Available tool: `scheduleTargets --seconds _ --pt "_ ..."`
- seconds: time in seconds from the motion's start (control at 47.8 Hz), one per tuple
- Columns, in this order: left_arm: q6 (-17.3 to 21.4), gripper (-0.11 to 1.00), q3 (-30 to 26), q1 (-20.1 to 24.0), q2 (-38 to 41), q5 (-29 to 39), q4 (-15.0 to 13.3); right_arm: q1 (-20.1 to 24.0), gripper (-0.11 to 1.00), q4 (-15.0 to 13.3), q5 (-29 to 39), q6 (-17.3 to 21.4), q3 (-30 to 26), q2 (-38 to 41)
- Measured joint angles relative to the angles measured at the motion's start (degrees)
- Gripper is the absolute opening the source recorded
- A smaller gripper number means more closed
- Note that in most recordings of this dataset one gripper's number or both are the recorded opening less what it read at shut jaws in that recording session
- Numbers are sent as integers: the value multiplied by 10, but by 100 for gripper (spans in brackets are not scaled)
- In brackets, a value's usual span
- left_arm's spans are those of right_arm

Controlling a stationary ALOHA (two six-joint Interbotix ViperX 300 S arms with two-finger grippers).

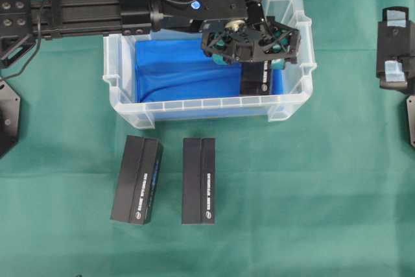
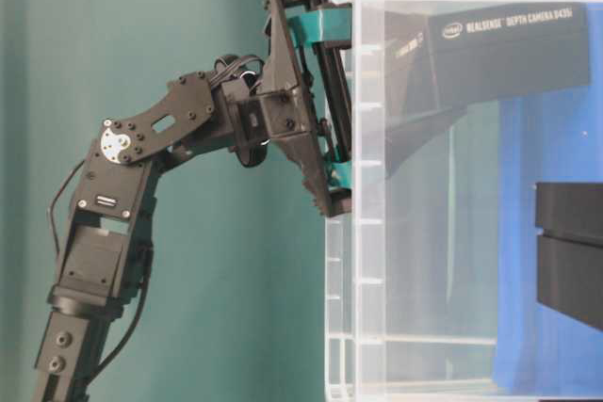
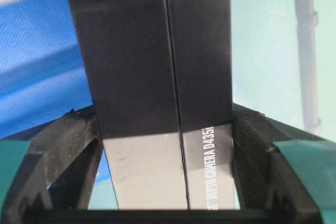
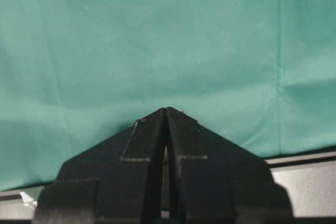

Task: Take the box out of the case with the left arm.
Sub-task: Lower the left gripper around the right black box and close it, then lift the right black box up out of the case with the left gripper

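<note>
Your case (image 1: 130, 85), a clear plastic rectangular tub with rim handles and a bright blue liner, sits in the upper middle of the overhead frame on the worktop (image 1: 311, 192), which is covered in matte green cloth with faint creases. The box (image 1: 254, 79), a matte black carton with small white lettering, stands in the case's right end; through the clear wall in the table-level view it appears tilted. Your left gripper (image 1: 251, 48), an openwork black frame with teal finger pads (image 3: 307, 169), reaches down over that end, its jaws partly open and straddling the box; in the left wrist view the carton fills the gap between the fingers, but you cannot tell whether the pads actually press on it. The left arm (image 1: 97, 11), a long boxy black boom, stretches level from the upper left with the wrist bent downward. Two more black boxes (image 1: 137, 180) (image 1: 199, 181) lie side by side, apart, on the cloth below the case. Your right gripper (image 4: 166, 116) hangs over bare cloth at the right edge, its jaws closed together.
</note>
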Motion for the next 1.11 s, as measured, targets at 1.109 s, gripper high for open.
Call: scheduleTargets --seconds 1.109 --pt "-11 61 -149 -15 -100 206 -4 0 -1 0 0 0 0 0"
